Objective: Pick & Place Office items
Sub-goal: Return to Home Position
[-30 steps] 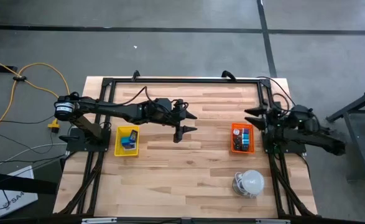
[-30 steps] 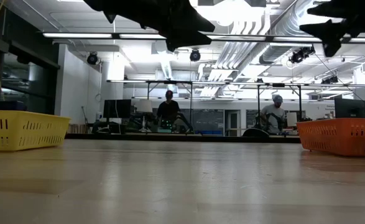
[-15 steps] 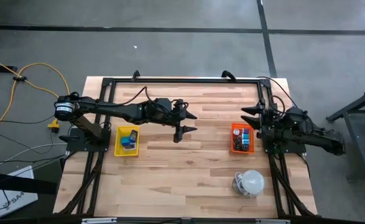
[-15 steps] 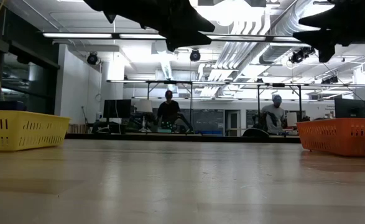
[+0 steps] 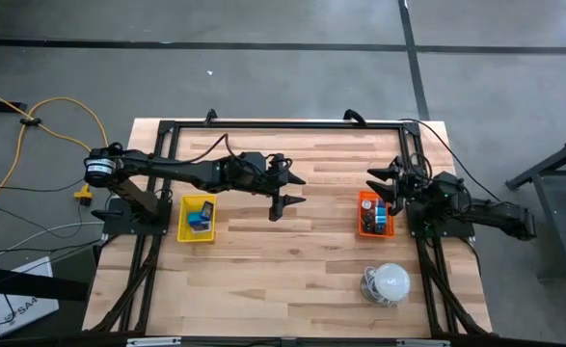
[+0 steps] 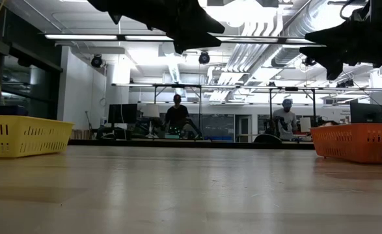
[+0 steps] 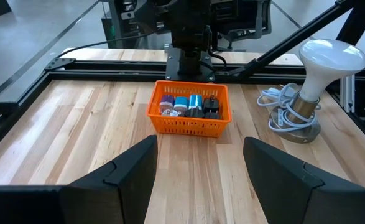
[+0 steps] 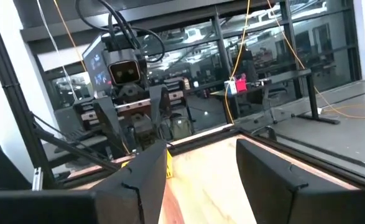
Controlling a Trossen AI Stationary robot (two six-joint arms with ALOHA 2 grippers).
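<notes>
From above, the left hand [image 5: 290,193] hangs over the middle of the wooden surface [image 5: 292,260], its fingers apart and holding nothing. The right hand [image 5: 379,185] hovers over the far end of the orange tray [image 5: 361,214] at the right, its fingers also spread and empty. The office items [image 5: 377,218] lie packed inside that tray. A few blue pieces [image 5: 200,218] sit in the yellow tray [image 5: 183,220] at the left. A white dome lamp [image 5: 391,280] stands near the right front corner.

At surface level, the yellow tray stands at the left and the orange one at the right. Both hands show only as dark shapes high above. Two people [image 6: 176,114] are in the room far behind.

The left wrist view looks between its parted fingers at the orange tray, with blue, white and black pieces side by side in it. The lamp's coiled cable [image 7: 283,113] lies around its base.

The right wrist view shows its own fingers apart over bare wood, with the left arm far across.
</notes>
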